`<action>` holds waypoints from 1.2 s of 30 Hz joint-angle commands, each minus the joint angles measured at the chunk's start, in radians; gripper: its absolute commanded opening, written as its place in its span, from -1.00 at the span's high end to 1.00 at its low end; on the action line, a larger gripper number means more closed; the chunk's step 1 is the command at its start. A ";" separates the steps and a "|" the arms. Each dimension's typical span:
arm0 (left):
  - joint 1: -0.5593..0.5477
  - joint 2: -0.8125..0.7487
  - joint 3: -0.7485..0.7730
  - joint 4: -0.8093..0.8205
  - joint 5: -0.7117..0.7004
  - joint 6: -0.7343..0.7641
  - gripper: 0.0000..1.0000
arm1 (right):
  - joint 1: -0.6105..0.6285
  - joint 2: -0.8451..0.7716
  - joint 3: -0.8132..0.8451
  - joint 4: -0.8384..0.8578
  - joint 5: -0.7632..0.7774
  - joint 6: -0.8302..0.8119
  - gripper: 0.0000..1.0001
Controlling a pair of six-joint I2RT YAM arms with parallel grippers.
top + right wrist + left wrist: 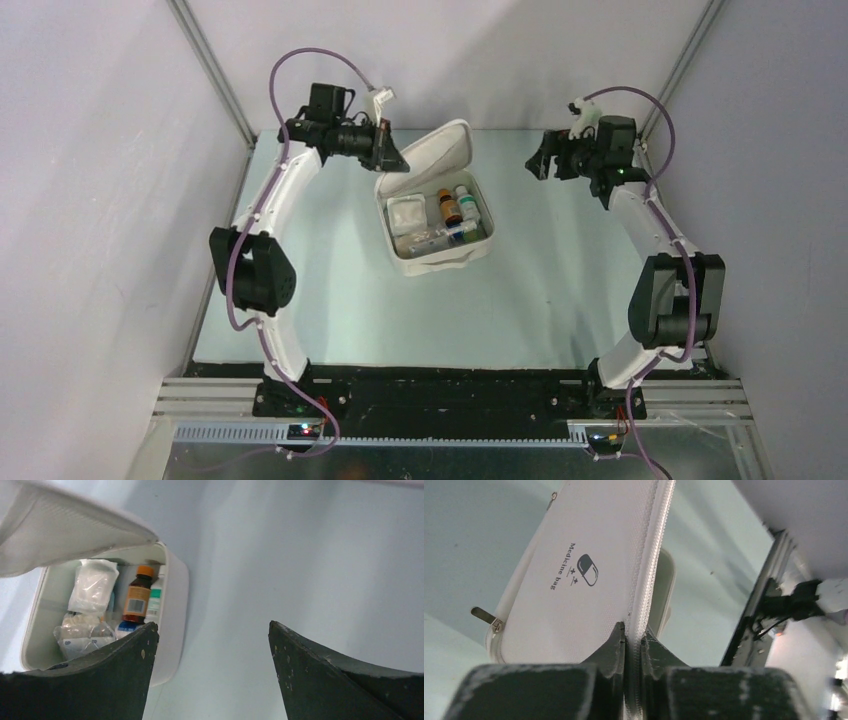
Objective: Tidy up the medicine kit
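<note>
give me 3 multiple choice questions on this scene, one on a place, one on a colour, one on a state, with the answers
1. Where is the left gripper clamped?
A) on the edge of the medicine kit lid
B) on a bottle inside the kit
C) nowhere, it hangs free

2. What colour is the cap of the brown bottle?
A) blue
B) orange
C) black

3. How is the right gripper?
A) shut on a bottle
B) shut, empty
C) open, empty

Answers: 1 A, the left wrist view shows its fingers pinched on the lid's edge. 2 B, the right wrist view shows an orange cap. 3 C, its fingers stand wide apart with nothing between them.
</note>
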 commanded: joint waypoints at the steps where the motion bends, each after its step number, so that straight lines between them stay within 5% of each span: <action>1: -0.083 -0.134 -0.093 -0.028 -0.014 0.263 0.52 | -0.043 0.038 0.017 -0.028 -0.048 0.093 -0.70; 5: -0.120 -0.192 -0.157 -0.053 -0.057 0.338 -0.38 | -0.037 0.047 -0.007 0.021 -0.053 0.128 -0.72; 7: -0.121 -0.215 -0.162 -0.057 -0.071 0.362 -0.57 | -0.034 0.060 -0.009 0.023 -0.063 0.130 -0.72; 13: -0.112 -0.270 -0.161 -0.057 -0.141 0.329 -0.70 | -0.032 0.115 0.001 0.040 -0.107 0.133 -0.72; 17: -0.077 -0.260 -0.160 -0.056 -0.221 0.244 -0.96 | -0.015 0.151 0.021 0.016 -0.157 0.111 -0.72; 24: 0.000 -0.198 -0.200 -0.031 -0.387 -0.115 -0.99 | 0.061 0.262 0.169 -0.232 -0.291 -0.084 -0.70; 29: 0.073 -0.109 -0.233 -0.017 -0.362 -0.227 -0.99 | 0.091 0.359 0.239 -0.303 -0.345 -0.117 -0.49; 32: 0.093 -0.065 -0.272 -0.003 -0.369 -0.241 -0.86 | 0.111 0.387 0.245 -0.283 -0.371 -0.108 -0.06; 36: 0.099 -0.029 -0.320 0.028 -0.313 -0.238 -0.61 | 0.150 0.411 0.237 -0.260 -0.344 -0.087 0.14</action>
